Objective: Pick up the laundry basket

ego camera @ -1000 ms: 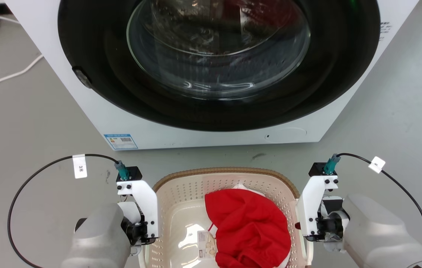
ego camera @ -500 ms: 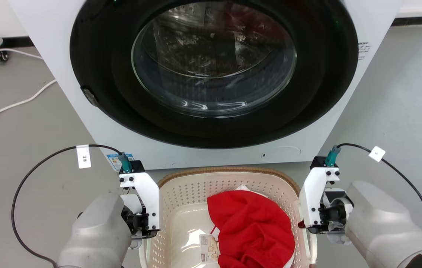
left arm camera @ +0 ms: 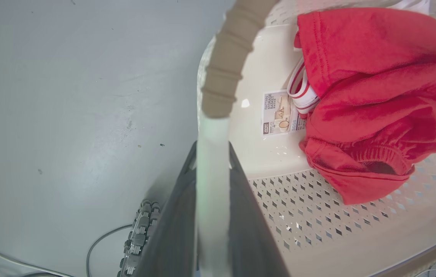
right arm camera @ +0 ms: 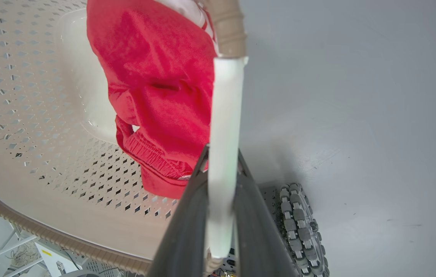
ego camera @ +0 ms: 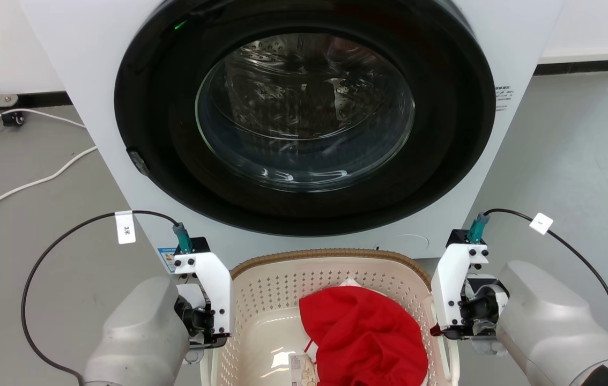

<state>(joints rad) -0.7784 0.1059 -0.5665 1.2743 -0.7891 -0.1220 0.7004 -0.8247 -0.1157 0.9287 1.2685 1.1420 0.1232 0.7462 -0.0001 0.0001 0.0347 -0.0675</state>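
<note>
The laundry basket (ego camera: 277, 287) is cream plastic with perforated walls and a brown woven-look rim (ego camera: 331, 253). It hangs between my two wrists in front of the washer's lower panel. A red garment (ego camera: 368, 338) lies in it over a white piece, next to a paper label (left arm camera: 279, 113). My left gripper (left arm camera: 212, 148) is shut on the basket's white left handle (left arm camera: 212, 181). My right gripper (right arm camera: 222, 151) is shut on the white right handle (right arm camera: 225, 107). In the head view the white wrist mounts hide the fingers.
The white washing machine (ego camera: 68, 80) stands just beyond the basket, its round glass door (ego camera: 304, 112) closed and dark-ringed. White cables (ego camera: 25, 185) trail over the grey floor at left. My base's roller wheels (right arm camera: 298, 223) (left arm camera: 139, 231) show beneath the basket.
The head camera has risen, so the washer sits lower in the picture. The basket, still held by both grippers, now overlaps the washer's lower panel where a strip of floor showed before.
</note>
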